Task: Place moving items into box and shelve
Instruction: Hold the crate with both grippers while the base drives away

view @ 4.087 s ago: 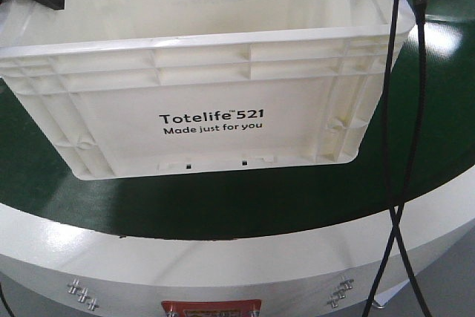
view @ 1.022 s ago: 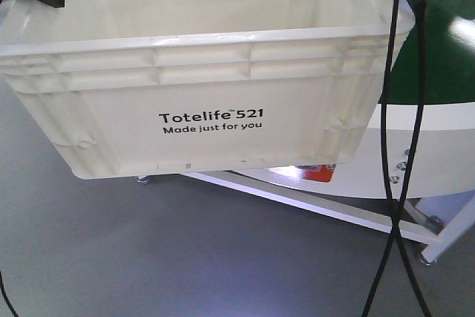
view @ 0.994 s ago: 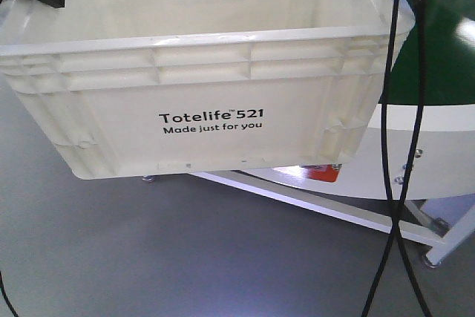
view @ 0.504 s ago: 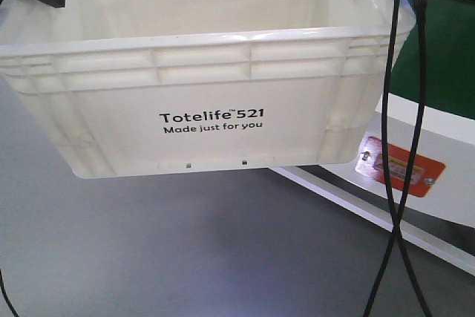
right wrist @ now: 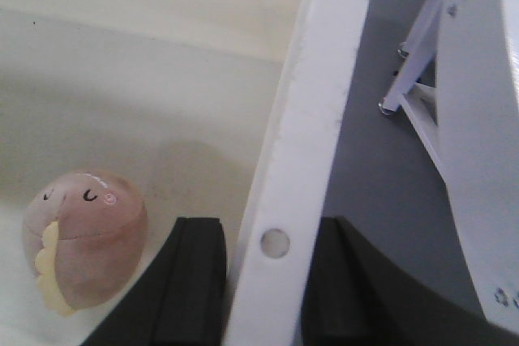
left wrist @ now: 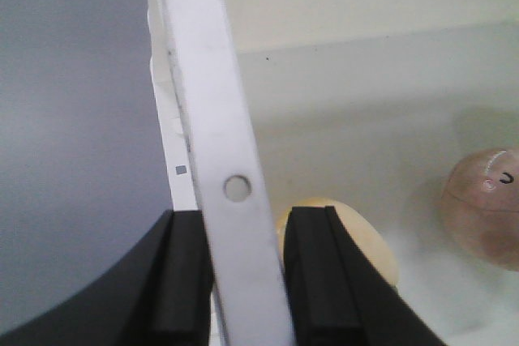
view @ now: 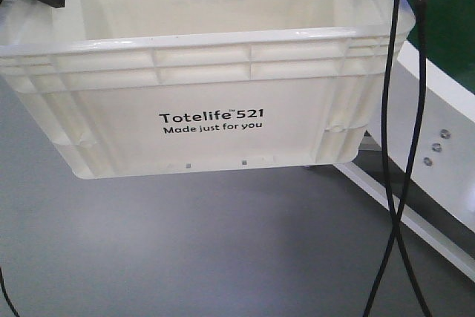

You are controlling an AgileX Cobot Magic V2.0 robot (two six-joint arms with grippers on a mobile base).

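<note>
The left claw [left wrist: 247, 275] and right claw [right wrist: 266, 275] each gripped an end rim of the box [view: 200, 53], held above the floor [view: 185, 257] with its long axis between them, pink ball [right wrist: 81, 237] and cream ball [left wrist: 361, 241] inside.

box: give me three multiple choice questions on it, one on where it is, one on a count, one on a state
1. Where is the box?
A. on a shelf
B. on a table
C. in the air over the grey floor

2. How many balls lie in it?
A. two
B. one
C. four

3. The left fingers are:
A. open, clear of the box
B. shut on the box rim
C. shut on a ball

Answers:
1 C, floor shows beneath its base.
2 A, a pink ball and a cream ball.
3 B, they press the rim from both sides.
</note>
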